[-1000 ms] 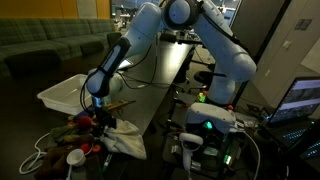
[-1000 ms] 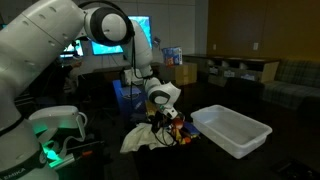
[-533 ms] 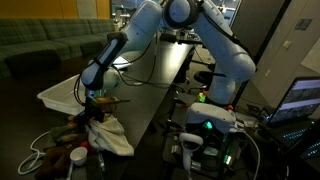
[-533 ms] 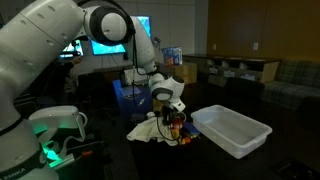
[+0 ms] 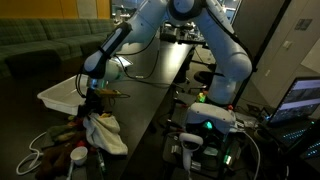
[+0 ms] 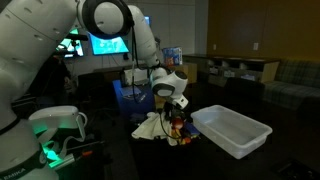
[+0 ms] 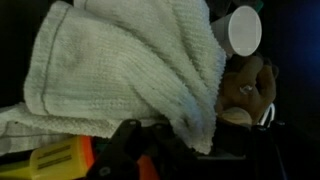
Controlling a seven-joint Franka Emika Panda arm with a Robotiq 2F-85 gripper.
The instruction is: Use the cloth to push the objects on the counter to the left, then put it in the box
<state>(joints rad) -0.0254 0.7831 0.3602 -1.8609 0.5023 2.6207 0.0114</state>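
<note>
**Exterior views and wrist view, each read left to right.**

In an exterior view, a white cord [image 5: 35, 155] trails at the near left end of the counter [image 5: 150, 95]. Beside it lie the objects [image 5: 68, 130], a brown, green and red cluster. The box [image 5: 60, 95] stands farther back at the left edge. The gripper [image 5: 96, 103] hangs just right of the box rim, above the cluster. Its jaws are pressed together on the top of the cloth [image 5: 105, 132]. The cloth drapes down from them, and its lower part lies on the counter at the right side of the cluster. The arm [image 5: 130, 35] climbs up and to the right, then descends to a base [image 5: 210, 120] lit green beside the counter.

In an exterior view from the opposite side, the order is reversed. The cloth [image 6: 148, 127] spreads at left and the gripper [image 6: 176, 103] pinches it from above. The objects [image 6: 180, 132] lie under the gripper, and the box [image 6: 235, 130] stands just beside them at right.

In the wrist view, the cloth [image 7: 130, 70] fills the left and centre. A yellow piece [image 7: 55, 160] shows below its lower left edge. A white cup [image 7: 242, 30] lies at upper right, with a brown toy [image 7: 248, 88] beneath it, both touching the cloth's right edge.
</note>
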